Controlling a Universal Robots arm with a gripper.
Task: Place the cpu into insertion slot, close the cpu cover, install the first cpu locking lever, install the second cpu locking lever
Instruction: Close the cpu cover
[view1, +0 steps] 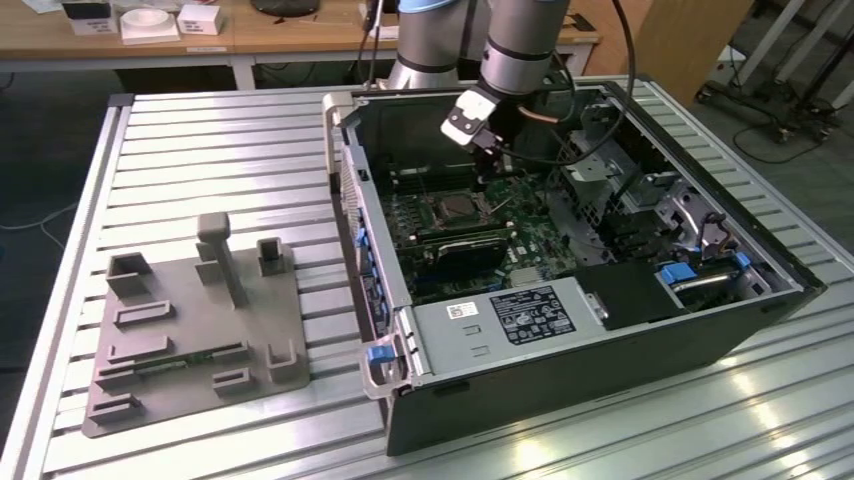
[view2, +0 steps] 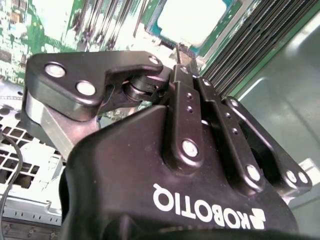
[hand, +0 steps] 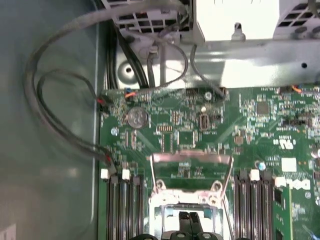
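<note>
While the hand hovers, the cpu lies beside.

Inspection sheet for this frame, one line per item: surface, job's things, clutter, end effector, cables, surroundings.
Surface: ribbed metal table, carrying an open computer case lying on its side.
Job's things: cpu, silvery top showing just beyond the end effector; insertion slot beneath the end effector; cpu cover swung open off the slot.
Clutter: grey fixture plate on the table, to the exterior view's left of the case.
End effector: fingers together, low over the slot.
Cables: grey cable loops along the case wall.
Surroundings: wooden desk with white boxes behind the table.
</note>
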